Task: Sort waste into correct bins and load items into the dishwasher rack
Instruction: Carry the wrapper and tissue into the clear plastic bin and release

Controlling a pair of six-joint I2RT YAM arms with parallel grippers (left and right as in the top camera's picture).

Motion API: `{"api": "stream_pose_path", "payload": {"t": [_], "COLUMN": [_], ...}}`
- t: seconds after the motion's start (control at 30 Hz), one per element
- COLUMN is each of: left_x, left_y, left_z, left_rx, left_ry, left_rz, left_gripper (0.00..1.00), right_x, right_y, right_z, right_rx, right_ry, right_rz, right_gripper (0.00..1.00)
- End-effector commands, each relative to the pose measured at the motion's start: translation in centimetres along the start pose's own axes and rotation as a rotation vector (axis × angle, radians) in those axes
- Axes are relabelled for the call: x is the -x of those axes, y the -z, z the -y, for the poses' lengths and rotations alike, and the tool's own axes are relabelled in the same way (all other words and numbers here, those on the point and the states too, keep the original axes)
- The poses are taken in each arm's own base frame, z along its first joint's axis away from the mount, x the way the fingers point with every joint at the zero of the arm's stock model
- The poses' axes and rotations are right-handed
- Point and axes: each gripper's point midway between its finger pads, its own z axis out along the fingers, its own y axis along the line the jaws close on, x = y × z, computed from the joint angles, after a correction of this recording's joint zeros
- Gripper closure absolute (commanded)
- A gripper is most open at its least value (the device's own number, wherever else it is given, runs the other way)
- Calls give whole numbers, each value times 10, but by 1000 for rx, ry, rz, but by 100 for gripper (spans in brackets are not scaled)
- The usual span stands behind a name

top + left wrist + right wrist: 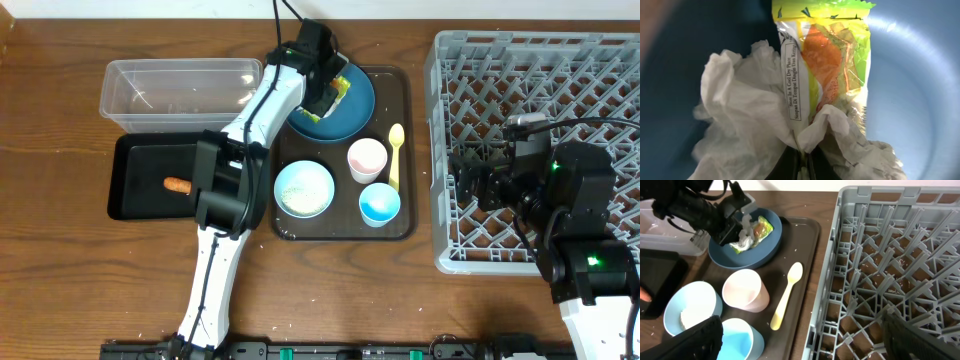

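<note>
**Left gripper** (804, 167): the jaws are together, pinched on a fold of the crumpled white napkin (745, 115) at the bottom centre of the wrist view. The lower end of the yellow-green-orange wrapper (832, 65) runs down to the same pinch. Whether it is caught as well cannot be told. Napkin and wrapper both lie on the dark blue plate (358, 105). The plate sits at the upper end of the brown serving tray (395, 90), upper centre of the overhead view.

**Right gripper** (465, 183): the jaws are wide apart with nothing between them. It hangs over the left part of the grey rack (540, 60), which fills the right side of the frame.

**Items on the serving tray, below the plate:**
- The light blue bowl (303, 188) is at lower left, with white rice (298, 200) in its bottom.
- The pink cup (366, 158) stands upright in the middle.
- The small blue cup (380, 204) stands upright just below the pink cup.
- The yellow spoon (396, 150) lies lengthwise just right of the pink cup.

**Bins:**
- The clear tub (180, 95) stands at upper left.
- The black tray (135, 160) lies directly below the tub, with the orange stick (177, 184) inside it.

Everything rests on the wooden table (60, 280).
</note>
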Motion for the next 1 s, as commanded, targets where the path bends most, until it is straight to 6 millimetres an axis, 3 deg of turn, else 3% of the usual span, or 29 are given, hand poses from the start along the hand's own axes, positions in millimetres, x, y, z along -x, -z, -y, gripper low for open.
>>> {"api": "stream_pose_path", "payload": {"t": [0.0, 0.13, 0.27, 0.43, 0.7, 0.87, 0.97], "left_x": [43, 51, 47, 21, -58, -88, -100], "left_y": [79, 129, 169, 201, 188, 168, 153], "left_z": [-10, -10, -15, -65, -159, -181, -185], "left_rx": [44, 54, 72, 205, 285, 263, 259], "left_ry": [71, 93, 118, 287, 733, 806, 811], "left_rz": [159, 213, 233, 205, 84, 28, -19], "left_gripper": [94, 94, 94, 94, 94, 94, 94], "right_x": [9, 9, 9, 9, 9, 9, 9], "right_y": [4, 4, 4, 4, 4, 4, 4], "right_z": [1, 1, 1, 1, 1, 1, 1], "right_rx": [-8, -8, -8, -8, -8, -8, -8], "right_ry": [5, 5, 5, 6, 5, 5, 5], "right_rz": [22, 22, 22, 22, 23, 23, 23], "right_gripper": [2, 1, 1, 1, 1, 1, 1]}}
